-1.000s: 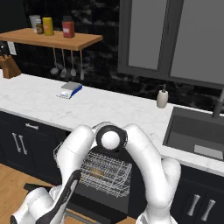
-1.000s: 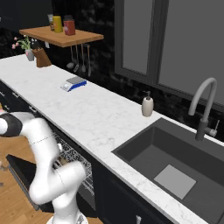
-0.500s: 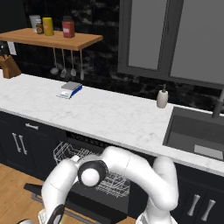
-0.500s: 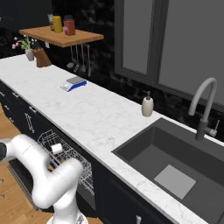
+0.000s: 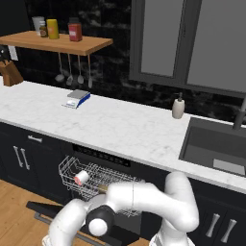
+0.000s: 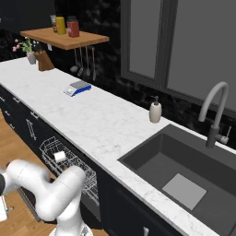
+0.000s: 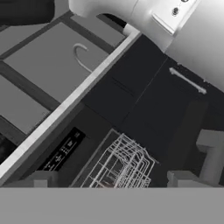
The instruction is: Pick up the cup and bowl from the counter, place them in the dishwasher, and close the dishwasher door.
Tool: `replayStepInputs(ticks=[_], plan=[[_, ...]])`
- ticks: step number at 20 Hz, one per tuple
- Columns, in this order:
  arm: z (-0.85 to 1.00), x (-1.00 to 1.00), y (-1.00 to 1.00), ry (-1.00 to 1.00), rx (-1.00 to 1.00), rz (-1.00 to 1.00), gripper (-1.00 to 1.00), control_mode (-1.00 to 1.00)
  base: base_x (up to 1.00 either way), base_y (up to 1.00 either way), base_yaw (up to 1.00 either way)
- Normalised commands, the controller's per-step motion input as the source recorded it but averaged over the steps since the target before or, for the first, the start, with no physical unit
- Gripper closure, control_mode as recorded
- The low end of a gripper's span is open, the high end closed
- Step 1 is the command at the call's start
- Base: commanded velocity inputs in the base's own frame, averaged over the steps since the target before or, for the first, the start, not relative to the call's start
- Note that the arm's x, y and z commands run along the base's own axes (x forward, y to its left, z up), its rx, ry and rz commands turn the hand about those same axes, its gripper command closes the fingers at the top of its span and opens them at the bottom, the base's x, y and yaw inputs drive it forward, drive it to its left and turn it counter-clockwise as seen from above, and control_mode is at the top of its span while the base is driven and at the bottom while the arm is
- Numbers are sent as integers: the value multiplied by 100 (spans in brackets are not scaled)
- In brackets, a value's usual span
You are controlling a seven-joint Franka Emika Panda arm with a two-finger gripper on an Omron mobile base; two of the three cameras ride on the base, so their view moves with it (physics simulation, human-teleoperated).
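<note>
The dishwasher (image 5: pixel 103 166) under the counter (image 5: pixel 115 127) stands open with its white wire rack (image 5: pixel 72 180) pulled out. In the rack lies the cup (image 5: pixel 80 178) on its side, also seen as the cup (image 6: pixel 59 156) from the right. Beside it a tan-brown shape, apparently the bowl (image 5: pixel 101 187), is mostly hidden behind my arm. The dishwasher door (image 5: pixel 44 209) hangs down low in front. My gripper (image 7: pixel 116 178) is open with nothing between its fingers, low and looking up at the rack (image 7: pixel 124 164) and the control strip (image 7: pixel 63 151).
A blue-and-grey scale (image 5: pixel 77 98) and a beige soap bottle (image 5: pixel 178 106) stand on the counter. The sink (image 5: pixel 216 149) is at the right. A wooden shelf (image 5: pixel 57 42) with jars hangs above. Dark cabinets (image 5: pixel 21 158) flank the dishwasher.
My arm has folded down from counter height to low in front of the open dishwasher. The cup stays in the rack and the jaws stay open.
</note>
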Motion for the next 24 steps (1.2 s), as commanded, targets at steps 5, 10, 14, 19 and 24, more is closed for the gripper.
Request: replayStepInputs(ticks=[5,10,14,19,24], plan=[[-59,39,0,-2,-3,1,-100,-100,0,0,0],[-60,36,0,0,-1,0,-100,-100,0,0,0],[-55,49,0,0,0,0,-100,-100,0,0,0],[-61,36,0,0,0,0,-100,-100,0,0,0],[-50,11,2,0,0,1,-100,-100,0,0,0]])
